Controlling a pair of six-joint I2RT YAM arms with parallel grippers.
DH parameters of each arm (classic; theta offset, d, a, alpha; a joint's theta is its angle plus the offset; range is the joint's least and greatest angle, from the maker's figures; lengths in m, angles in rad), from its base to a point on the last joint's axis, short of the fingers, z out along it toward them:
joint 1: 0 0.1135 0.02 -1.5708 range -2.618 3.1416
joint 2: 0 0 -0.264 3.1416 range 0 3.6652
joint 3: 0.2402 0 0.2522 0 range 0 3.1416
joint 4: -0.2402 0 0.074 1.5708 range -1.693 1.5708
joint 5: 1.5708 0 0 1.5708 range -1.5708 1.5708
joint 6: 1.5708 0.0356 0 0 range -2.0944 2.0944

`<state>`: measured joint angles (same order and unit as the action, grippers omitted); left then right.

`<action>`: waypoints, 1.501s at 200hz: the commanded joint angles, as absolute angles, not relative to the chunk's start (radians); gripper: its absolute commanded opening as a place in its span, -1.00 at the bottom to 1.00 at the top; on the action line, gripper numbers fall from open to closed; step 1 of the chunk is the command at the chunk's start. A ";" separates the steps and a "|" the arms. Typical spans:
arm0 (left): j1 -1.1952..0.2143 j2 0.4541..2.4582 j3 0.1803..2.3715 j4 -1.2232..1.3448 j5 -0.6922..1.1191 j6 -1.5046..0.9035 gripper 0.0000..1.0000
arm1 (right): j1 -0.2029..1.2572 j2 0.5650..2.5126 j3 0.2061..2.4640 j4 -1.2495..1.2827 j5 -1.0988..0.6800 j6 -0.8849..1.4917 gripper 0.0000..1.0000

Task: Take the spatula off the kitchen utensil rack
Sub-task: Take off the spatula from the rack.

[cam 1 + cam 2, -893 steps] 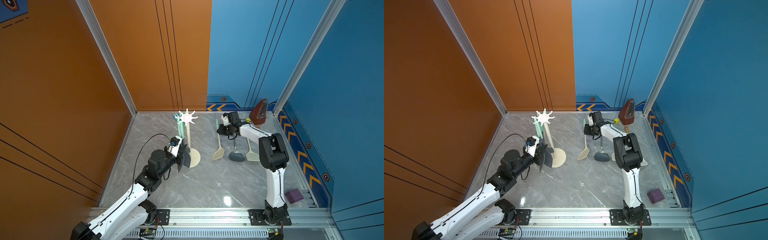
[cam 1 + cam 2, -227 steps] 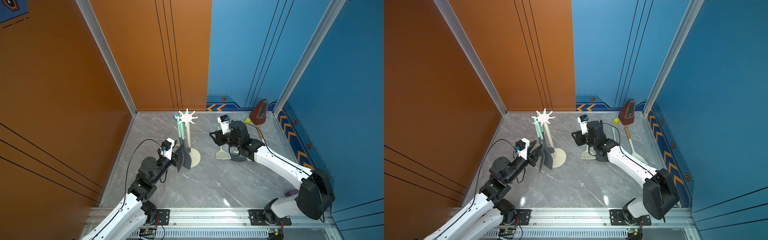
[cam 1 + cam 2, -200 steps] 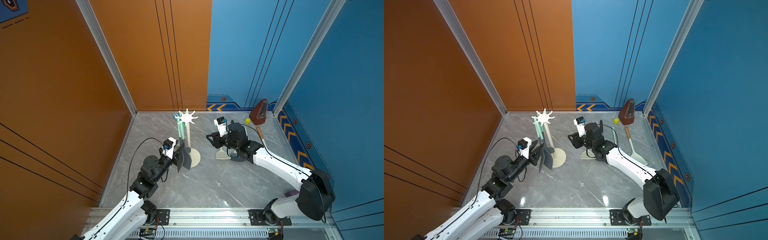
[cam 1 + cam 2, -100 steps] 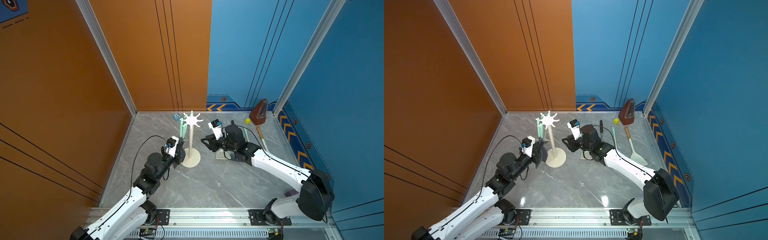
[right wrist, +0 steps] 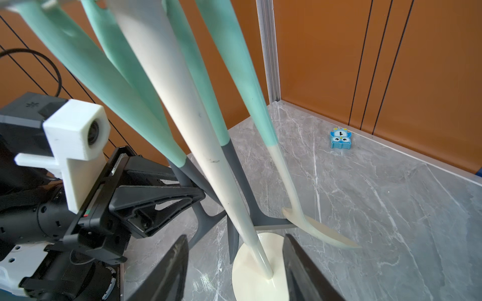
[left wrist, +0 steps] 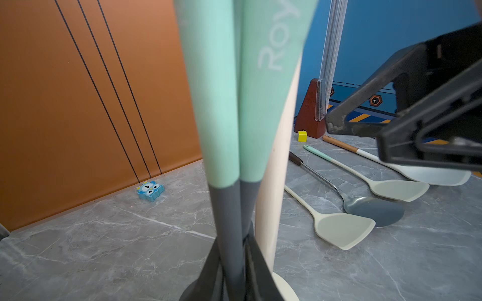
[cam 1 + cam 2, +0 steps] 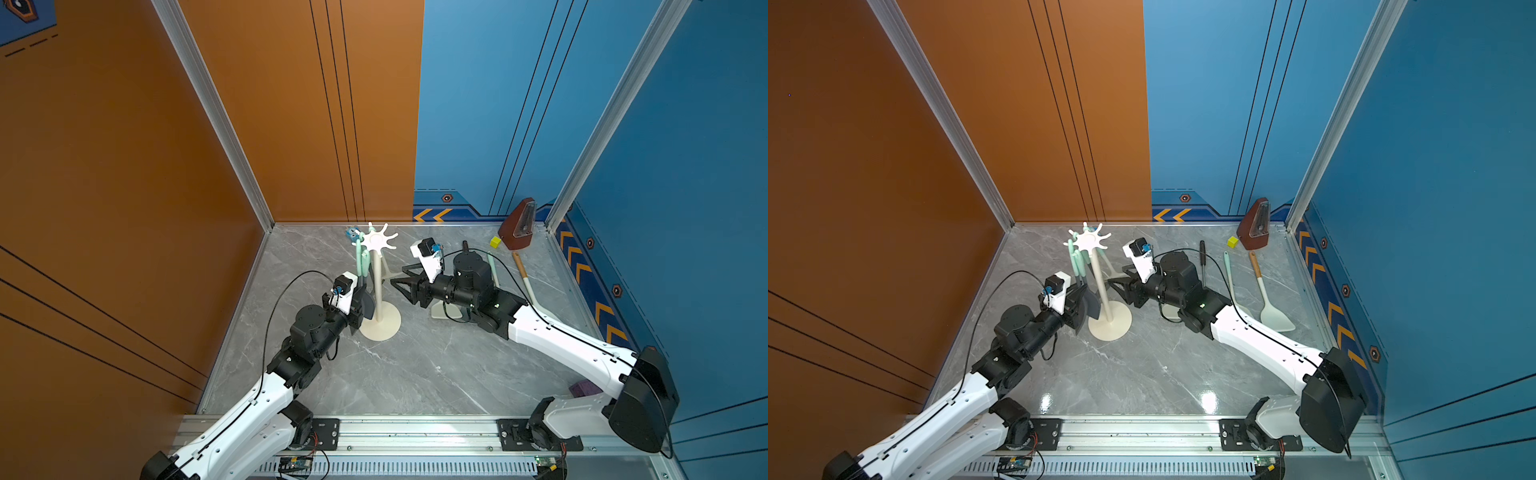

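Just left of centre in both top views, your left claw (image 7: 362, 304) is pinched nearly closed on the grey neck of the spatula (image 7: 360, 266). The spatula hangs from the kitchen utensil rack (image 7: 377, 286), immediately right of the claw. Right of the rack, your right claw (image 7: 397, 277) stands half open and empty, close by but not touching it.
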<state>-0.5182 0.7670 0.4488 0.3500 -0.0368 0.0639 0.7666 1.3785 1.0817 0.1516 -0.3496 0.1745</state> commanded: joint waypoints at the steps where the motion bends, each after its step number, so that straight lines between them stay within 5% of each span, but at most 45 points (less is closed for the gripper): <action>1: -0.521 0.754 0.466 0.388 -0.028 0.080 -0.57 | 0.777 1.408 1.130 0.206 -0.379 0.128 0.17; 99: -0.517 0.685 0.442 0.391 -0.054 0.073 -0.36 | 0.794 1.589 1.265 0.284 -0.395 0.057 0.16; 138: -0.504 0.695 0.450 0.409 -0.049 0.074 -0.38 | 0.794 1.621 1.279 0.286 -0.400 0.049 0.01; 195: -0.483 0.751 0.491 0.435 -0.009 0.084 -0.54 | 0.794 1.641 1.292 0.264 -0.416 0.035 -0.26; 266: -0.469 0.744 0.499 0.435 -0.021 0.079 -1.00 | 0.789 1.653 1.297 0.252 -0.405 0.037 -0.34; 300: -0.469 0.704 0.491 0.434 -0.063 0.073 -1.00 | 0.784 1.654 1.296 0.251 -0.393 0.040 -0.34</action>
<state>-0.4778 0.7464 0.4679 0.3996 -0.0269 0.0715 0.7929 1.6428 1.2671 0.2546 -0.4088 0.0479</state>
